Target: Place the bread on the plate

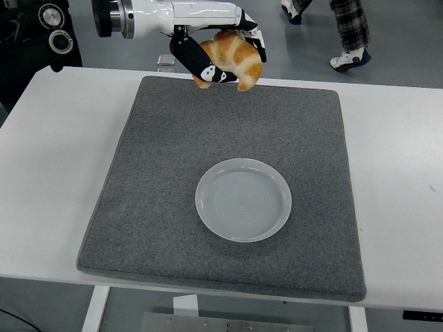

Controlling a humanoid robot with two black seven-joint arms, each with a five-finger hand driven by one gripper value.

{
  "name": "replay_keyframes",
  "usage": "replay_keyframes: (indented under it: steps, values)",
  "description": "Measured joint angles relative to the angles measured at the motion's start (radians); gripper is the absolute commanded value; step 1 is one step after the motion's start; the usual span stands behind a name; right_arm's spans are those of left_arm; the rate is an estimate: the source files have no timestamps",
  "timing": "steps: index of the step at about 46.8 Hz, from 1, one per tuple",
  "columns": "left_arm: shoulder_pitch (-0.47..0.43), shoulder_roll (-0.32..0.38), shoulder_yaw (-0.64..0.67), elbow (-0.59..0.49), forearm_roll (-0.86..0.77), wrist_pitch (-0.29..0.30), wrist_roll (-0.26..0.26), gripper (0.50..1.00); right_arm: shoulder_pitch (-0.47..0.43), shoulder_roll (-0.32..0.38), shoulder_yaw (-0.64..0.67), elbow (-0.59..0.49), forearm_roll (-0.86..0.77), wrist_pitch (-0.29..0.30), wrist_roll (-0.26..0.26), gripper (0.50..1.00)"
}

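Two fingers (201, 63) of left hand (211, 48) clamped round the bread (235, 59) (a croissant), held in the air over far edge of grey mat (159, 173). Plate (243, 199) sits mid-mat, well apart. White table (55, 152) underneath.

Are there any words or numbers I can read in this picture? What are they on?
No words or numbers can be read anywhere.
The left hand holding the bread has small white marks on its fingers, too small to read.
The plate, mat and table carry no text.
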Motion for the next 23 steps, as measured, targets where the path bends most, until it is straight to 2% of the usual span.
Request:
replay_keyframes:
  steps: [11,23]
  values:
    - [0.031,-0.031,0.066,-0.045,0.057,-0.003,0.000,0.500,0.000,0.000,0.000,0.000,0.000,0.000,0.000,0.952]
    - [0.103,-0.040,0.070,-0.047,0.142,0.004,-0.001,0.500,-0.001,0.000,0.000,0.000,0.000,0.000,0.000,0.952]
